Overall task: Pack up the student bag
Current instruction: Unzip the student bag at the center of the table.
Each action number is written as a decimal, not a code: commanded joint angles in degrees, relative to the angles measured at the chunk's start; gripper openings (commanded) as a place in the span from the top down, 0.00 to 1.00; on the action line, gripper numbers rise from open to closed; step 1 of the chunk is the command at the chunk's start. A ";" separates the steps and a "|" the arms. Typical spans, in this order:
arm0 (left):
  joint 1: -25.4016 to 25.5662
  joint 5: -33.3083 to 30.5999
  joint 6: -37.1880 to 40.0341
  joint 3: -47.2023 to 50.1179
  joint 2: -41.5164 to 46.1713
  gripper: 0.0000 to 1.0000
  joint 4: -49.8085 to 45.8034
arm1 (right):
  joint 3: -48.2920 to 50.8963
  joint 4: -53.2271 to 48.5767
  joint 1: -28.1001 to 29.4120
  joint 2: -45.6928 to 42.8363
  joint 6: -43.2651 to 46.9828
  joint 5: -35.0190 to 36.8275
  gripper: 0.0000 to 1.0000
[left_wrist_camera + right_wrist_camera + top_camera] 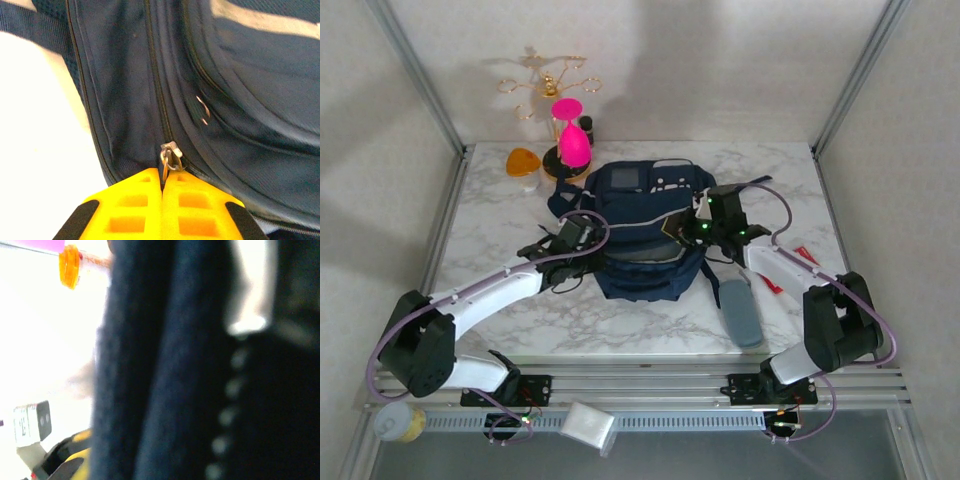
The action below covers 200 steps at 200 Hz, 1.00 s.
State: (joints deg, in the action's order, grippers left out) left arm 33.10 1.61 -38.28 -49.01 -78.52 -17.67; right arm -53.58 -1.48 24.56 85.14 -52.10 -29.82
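Setting: robot lab test cell, not home/office. Evidence:
- Bench w/ white-grey marble-pattern tabletop [620,325], boxed in by slanted silver aluminium-profile posts [420,75] and plain white wall panels [720,60].
- Two white-and-black jointed robot arms, left [490,293] & right [790,268], bolted to a grooved silver aluminium rail [640,380] at near edge. Purple cable loops [786,212] run along both.
- Mixed props on bench, unrelated to each other: gold wire jewellery stand [545,85], pink hourglass-shaped item [574,148], small orange-lidded jar [524,163], large navy-blue fabric student bag [640,280].
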 commanded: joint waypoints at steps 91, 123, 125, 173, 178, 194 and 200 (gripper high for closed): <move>-13.60 -12.62 5.60 -0.50 -3.17 1.00 -0.54 | -5.43 -10.52 -10.54 -2.53 11.12 -10.50 1.00; -14.85 -21.31 4.18 -0.05 -3.55 1.00 0.66 | -5.85 -11.15 -12.41 -3.14 10.96 -13.37 1.00; -14.94 -21.23 4.11 0.03 -3.56 1.00 1.09 | -5.86 -11.24 -12.47 -3.16 10.96 -13.41 1.00; -16.21 -14.30 8.74 1.18 -4.52 1.00 13.72 | -6.94 -12.46 -12.58 -1.56 12.80 -13.90 1.00; -16.05 -11.85 10.00 1.10 -4.41 1.00 14.67 | -7.34 -12.64 -12.53 -1.12 12.81 -12.92 1.00; -13.88 -7.03 12.41 3.07 -2.17 1.00 18.37 | -8.10 -10.50 -11.26 -0.86 10.79 -9.96 0.85; -13.33 -5.47 12.85 4.27 -1.15 1.00 19.96 | -7.92 -9.11 -10.66 -0.73 9.33 -8.81 0.73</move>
State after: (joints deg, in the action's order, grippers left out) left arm 25.34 10.39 -28.14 -48.69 -81.93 -1.52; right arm -58.92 -9.69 16.38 85.89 -44.23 -41.58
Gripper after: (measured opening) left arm 0.050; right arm 0.157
